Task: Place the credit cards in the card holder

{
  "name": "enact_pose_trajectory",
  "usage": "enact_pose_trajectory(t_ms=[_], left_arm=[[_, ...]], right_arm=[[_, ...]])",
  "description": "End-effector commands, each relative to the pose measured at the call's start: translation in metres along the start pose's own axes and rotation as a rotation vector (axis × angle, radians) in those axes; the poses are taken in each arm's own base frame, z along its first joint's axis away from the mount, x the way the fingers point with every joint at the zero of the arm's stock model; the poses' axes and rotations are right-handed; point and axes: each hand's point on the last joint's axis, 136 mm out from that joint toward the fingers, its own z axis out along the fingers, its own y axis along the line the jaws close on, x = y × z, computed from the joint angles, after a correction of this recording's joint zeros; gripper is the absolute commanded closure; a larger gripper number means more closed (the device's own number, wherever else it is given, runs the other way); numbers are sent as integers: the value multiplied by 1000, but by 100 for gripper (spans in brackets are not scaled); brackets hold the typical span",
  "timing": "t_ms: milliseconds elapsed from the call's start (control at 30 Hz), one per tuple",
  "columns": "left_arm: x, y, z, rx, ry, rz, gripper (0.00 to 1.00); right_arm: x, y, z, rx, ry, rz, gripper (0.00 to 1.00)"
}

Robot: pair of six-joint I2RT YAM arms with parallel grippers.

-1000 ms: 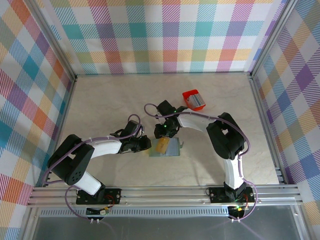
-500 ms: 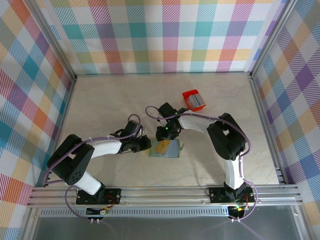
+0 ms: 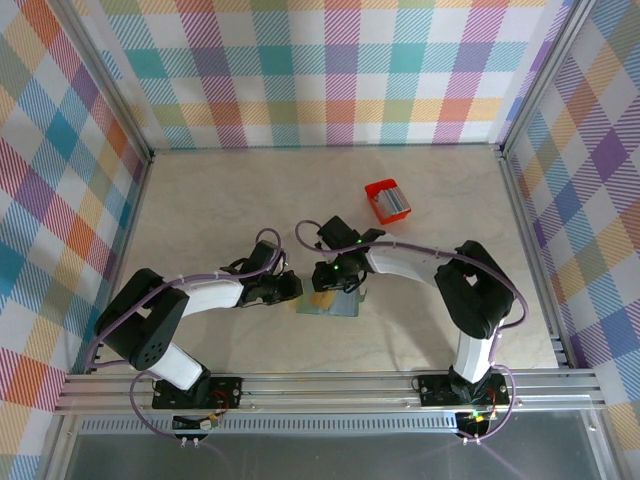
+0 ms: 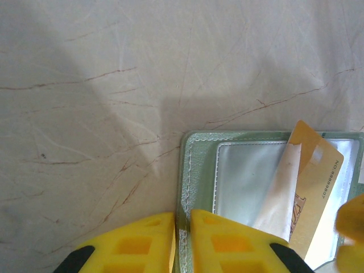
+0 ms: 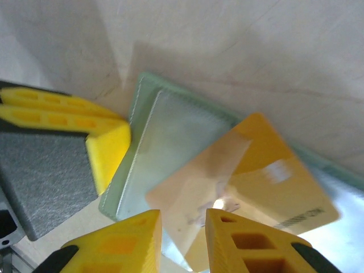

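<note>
Card holder (image 3: 335, 303) lay open on the surface, towards its near edge. Left jaws pinched its left border — right jaws were part open over a gold credit card (image 5: 267, 176), partly under the clear pocket (image 4: 244, 170).

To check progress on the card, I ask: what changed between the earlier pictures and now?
The right gripper moved toward the near edge, over the card holder, leaving the gold card in it. The left gripper stays clamped on the holder's edge; the red box did not move.
</note>
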Motion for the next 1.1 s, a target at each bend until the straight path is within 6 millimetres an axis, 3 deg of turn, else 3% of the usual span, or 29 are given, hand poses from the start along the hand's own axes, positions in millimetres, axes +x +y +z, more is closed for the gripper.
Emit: enact_pose_trajectory(t_ms=[0, 500, 867, 1067], left_arm=[[12, 16, 11, -47, 28, 1, 83], [15, 21, 15, -59, 33, -6, 83], [16, 23, 17, -62, 38, -8, 83], [17, 23, 17, -63, 41, -9, 83]], right_arm=[[12, -1, 13, 1, 43, 45, 74], [33, -30, 19, 121, 81, 139, 74], [38, -38, 10, 169, 89, 125, 74], [34, -33, 1, 160, 71, 105, 73]])
